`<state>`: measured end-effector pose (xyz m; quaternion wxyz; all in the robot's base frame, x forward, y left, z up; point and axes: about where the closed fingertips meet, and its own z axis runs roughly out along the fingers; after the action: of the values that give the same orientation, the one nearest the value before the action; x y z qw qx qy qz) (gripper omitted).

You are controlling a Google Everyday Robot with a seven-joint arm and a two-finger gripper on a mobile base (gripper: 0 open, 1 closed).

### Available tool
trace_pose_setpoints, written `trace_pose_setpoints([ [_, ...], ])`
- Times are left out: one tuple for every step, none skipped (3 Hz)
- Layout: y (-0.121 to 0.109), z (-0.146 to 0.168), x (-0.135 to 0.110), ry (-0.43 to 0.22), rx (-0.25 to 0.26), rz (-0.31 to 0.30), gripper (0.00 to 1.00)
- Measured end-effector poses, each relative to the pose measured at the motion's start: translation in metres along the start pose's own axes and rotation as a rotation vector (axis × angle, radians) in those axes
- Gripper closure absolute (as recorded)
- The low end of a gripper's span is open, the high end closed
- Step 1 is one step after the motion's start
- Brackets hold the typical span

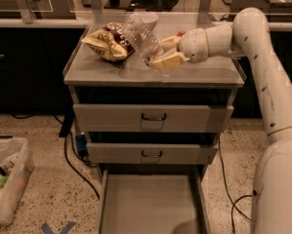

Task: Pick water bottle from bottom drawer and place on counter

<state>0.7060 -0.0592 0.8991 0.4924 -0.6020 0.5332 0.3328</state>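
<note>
Nearest to me the bottom drawer (150, 204) stands pulled out, its flat grey floor showing. On the speckled floor to its left lie a blue tape mark (57, 226), a clear plastic bin (11, 179) with scraps in it, and a black cable (77, 167) that runs back to the cabinet. Above the open drawer sit the middle drawer (184, 153) and the top drawer (194, 117), both pushed in, each with a black handle. Over them is the table (199, 73), the cabinet's brushed steel top. The white arm (262, 67) reaches in from the right, and its pincer (157, 51) is over the middle of the table, its cream fingers (166, 61) closed around the water bottle (141, 33). The bottle is tilted, its far end leaning up and to the left (I cannot tell whether it touches the steel, though a shadow lies beneath it). Just beside the bottle on the left a crumpled snack bag (106, 43) lies on the table. Behind them, at the back edge, stands a white bowl (148, 18).
</note>
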Motion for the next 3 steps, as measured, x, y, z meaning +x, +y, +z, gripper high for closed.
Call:
trace_pose_setpoints([
  [-0.032, -0.029, 0.01, 0.037, 0.073, 0.009, 1.0],
  [-0.054, -0.046, 0.023, 0.141, 0.126, 0.006, 1.0],
  [-0.066, -0.046, 0.037, 0.321, 0.131, -0.028, 1.0],
])
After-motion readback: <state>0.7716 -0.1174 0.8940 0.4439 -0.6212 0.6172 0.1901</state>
